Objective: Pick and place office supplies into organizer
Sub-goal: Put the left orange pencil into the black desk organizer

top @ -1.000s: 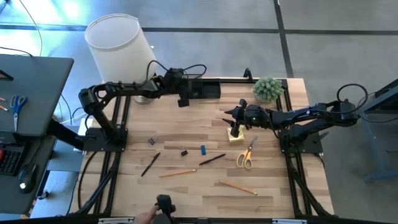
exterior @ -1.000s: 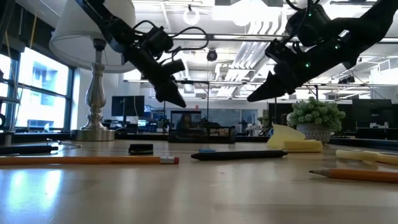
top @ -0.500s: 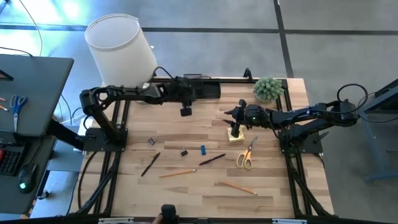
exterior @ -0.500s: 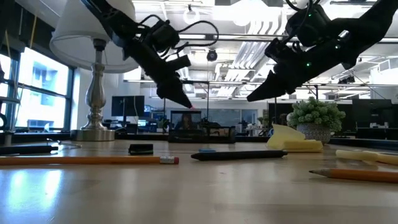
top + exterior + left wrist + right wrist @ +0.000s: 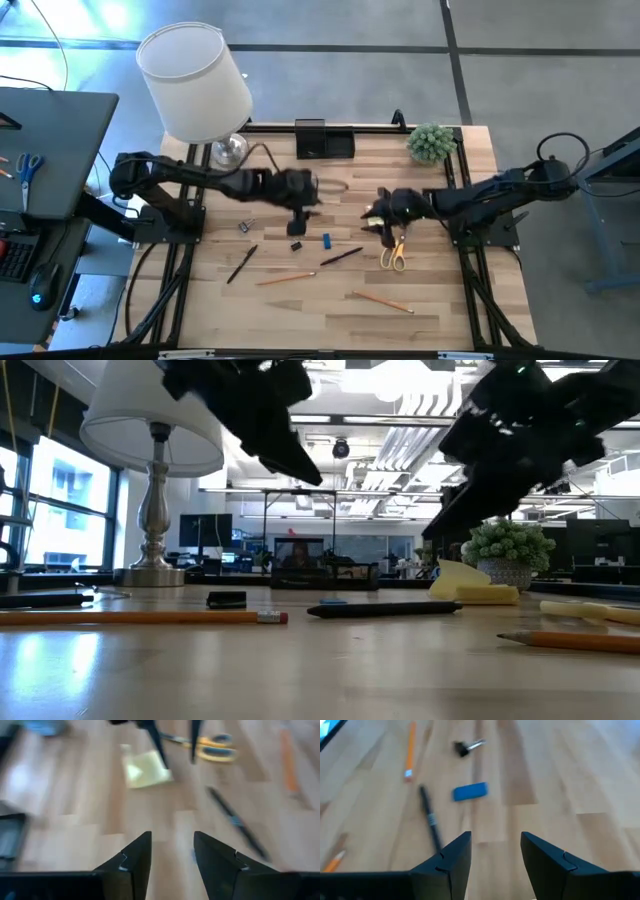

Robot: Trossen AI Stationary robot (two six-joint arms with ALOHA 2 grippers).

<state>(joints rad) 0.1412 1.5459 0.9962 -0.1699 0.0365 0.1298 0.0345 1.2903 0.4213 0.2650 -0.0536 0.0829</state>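
Both grippers hang open above the middle of the wooden table and hold nothing. My left gripper [image 5: 298, 226] [image 5: 172, 845] is over a dark clip [image 5: 296, 245] and a small blue piece [image 5: 326, 240] [image 5: 470, 791]. My right gripper [image 5: 387, 234] [image 5: 495, 845] is over the yellow sticky-note pad [image 5: 372, 213] [image 5: 145, 770], just beyond the scissors' orange handles [image 5: 395, 255]. Two dark pens [image 5: 341, 257] [image 5: 242, 263] and two pencils [image 5: 285, 279] [image 5: 382, 300] lie flat nearer the near edge. The black organizer [image 5: 322, 140] stands at the far edge.
A white-shaded lamp [image 5: 195, 80] stands at the far left corner and a small green plant [image 5: 432, 142] at the far right corner. Another small clip [image 5: 246, 225] lies left of the middle. A grey desk [image 5: 50, 150] adjoins the table's left side.
My left gripper has swung from the organizer at the far edge toward the table's middle, coming nearer the near edge. My right gripper has moved toward the near edge, from beyond the sticky-note pad to over it. The supplies have stayed where they lay.
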